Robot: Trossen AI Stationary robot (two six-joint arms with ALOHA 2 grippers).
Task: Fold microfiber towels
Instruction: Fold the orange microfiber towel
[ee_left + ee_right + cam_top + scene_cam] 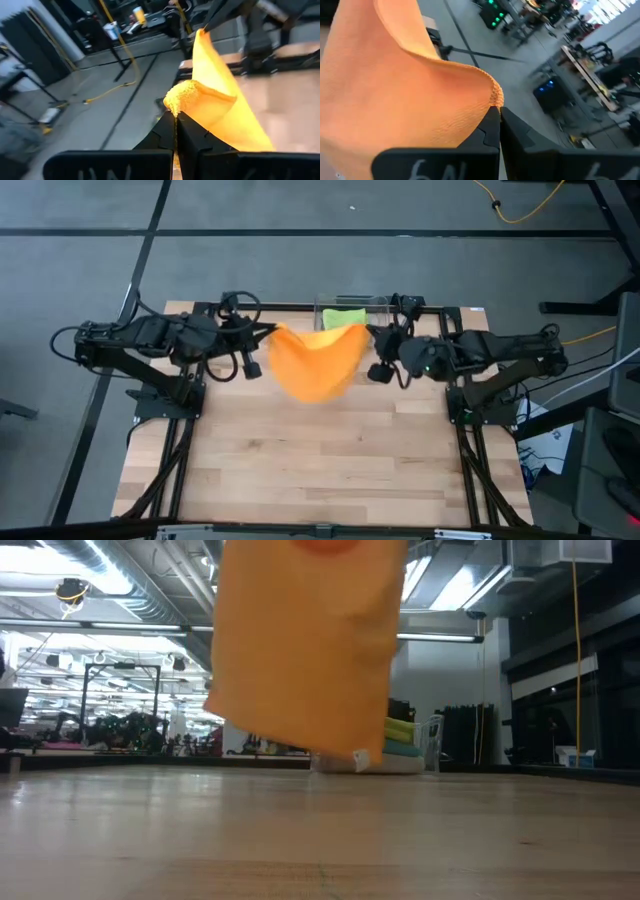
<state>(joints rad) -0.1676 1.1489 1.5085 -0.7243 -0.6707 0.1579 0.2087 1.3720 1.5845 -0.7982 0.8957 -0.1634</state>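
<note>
At frame centre, my left gripper (pixel 268 332) and right gripper (pixel 368 332), clamped on the orange towel (pixel 315 363), hold it unfolded.

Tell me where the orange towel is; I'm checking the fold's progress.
In the high view the orange towel hangs above the table's far middle, stretched between the left gripper and right gripper, before the clear bin.

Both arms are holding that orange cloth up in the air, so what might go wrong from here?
The left gripper and right gripper each pinch only a corner of the orange towel, so one corner might slip free. The cloth sags unevenly and may land creased. It also hangs near the clear bin holding other towels and could snag it.
</note>
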